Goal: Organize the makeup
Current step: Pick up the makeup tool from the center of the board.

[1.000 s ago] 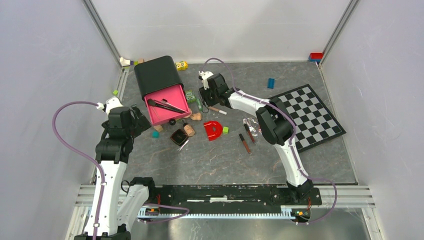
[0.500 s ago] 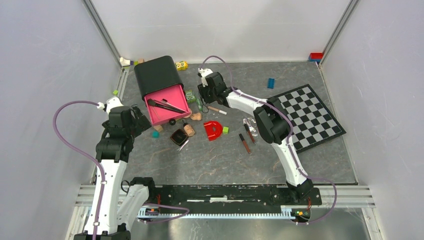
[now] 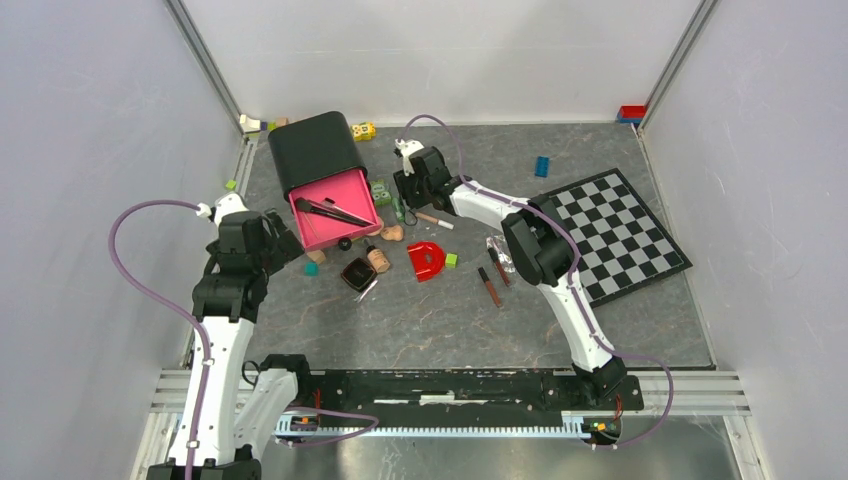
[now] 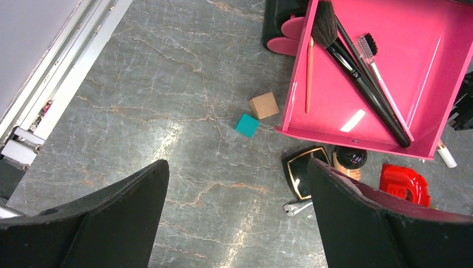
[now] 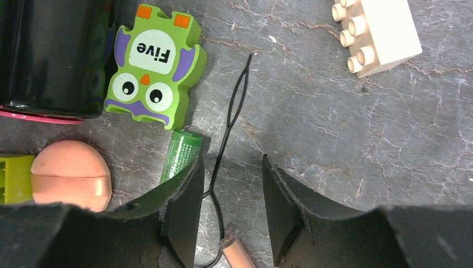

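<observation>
right gripper [image 5: 230, 167] astride black wire loop [image 5: 226, 139]

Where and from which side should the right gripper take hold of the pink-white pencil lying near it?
Take the pink-white pencil across the middle of its shaft, from straight above. It lies flat on the table, slim and slanted, so only its long sides can be pinched; the right gripper would probably need to close across that length.

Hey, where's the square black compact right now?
In the top view, the compact sits left of centre, just below the pink tray in the image, beside the beige bottle and left of the red D-shaped piece.
</observation>
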`<state>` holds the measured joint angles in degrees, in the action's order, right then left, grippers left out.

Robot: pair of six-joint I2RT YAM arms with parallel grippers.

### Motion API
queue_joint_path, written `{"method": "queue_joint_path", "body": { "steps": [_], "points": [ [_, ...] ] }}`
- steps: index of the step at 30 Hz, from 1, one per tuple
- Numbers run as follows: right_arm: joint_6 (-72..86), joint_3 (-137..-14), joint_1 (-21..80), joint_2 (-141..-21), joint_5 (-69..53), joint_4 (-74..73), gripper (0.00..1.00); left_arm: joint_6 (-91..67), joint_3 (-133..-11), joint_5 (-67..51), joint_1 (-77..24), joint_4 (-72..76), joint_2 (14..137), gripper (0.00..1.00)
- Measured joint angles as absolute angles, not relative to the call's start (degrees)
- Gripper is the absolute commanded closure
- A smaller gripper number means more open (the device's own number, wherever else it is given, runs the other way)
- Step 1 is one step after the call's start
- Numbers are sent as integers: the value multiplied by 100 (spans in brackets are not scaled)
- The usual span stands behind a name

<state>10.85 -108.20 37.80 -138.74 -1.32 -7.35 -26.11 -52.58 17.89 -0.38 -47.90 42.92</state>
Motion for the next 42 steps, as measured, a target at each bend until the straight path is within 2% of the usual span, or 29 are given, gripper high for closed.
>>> {"method": "queue_joint_path", "body": {
  "steps": [10,22,34,37,42],
  "points": [
    [593,-11273,4064,-14116,532,-1063,51,-2611,-5258,1747,73,-4788,4344,0],
    [311,-11177,4257,-14097,1190,-989,75,-2611,-5258,1745,132,-4788,4346,0],
    [469,-9620,3518,-13185,1210,-543,96,-2611,-5258,1743,132,-4788,4346,0],
    [482,-9400,3299,-13032,1210,-519,99,-2609,-5258,1745,132,-4788,4346,0],
    [464,-9327,3227,-12980,1203,-510,100,-2611,-5258,1745,132,-4788,4346,0]
  ]
}}
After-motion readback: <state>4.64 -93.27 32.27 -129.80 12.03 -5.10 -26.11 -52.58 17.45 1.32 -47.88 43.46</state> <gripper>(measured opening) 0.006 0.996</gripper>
